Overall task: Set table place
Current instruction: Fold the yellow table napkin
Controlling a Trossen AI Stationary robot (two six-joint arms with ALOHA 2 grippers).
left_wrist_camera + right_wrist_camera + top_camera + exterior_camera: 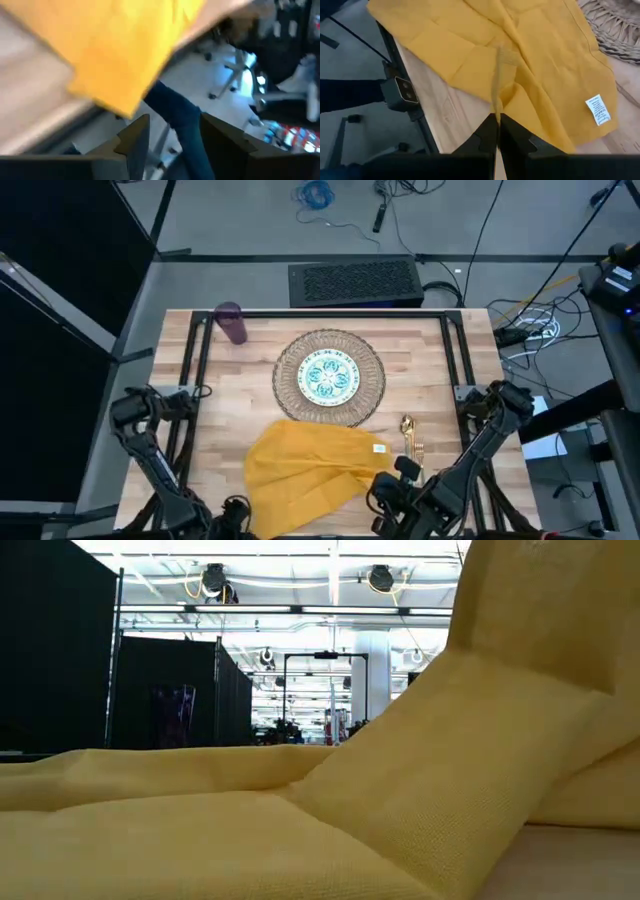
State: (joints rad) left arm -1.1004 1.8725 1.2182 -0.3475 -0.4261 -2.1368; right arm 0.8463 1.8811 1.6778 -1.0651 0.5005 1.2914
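The mustard-yellow napkin (305, 465) lies rumpled on the near part of the table (440, 370). My right gripper (496, 119) is shut on it at its near right part (385, 488). My left gripper (172, 137) stands open at the near edge (235, 515), beside the napkin's left corner (115, 65), with nothing between its fingers. Farther back the small plate (330, 375) rests on the round woven mat (372, 385). Right of the napkin lie the gold fork and spoon (410, 438). The purple cup (232, 322) stands at the far left. My right gripper pinches a narrow raised fold of the napkin (496, 100) between its two fingers. One layer or several, I cannot tell. The cloth rises in a ridge (520, 610) to the fingers, and the rest of it (435, 45) lies on the table.
A black box (355, 282) sits beyond the table's far edge. A white tag (597, 110) is sewn to the napkin's right edge. Bare wood lies left of the mat and near the far corners.
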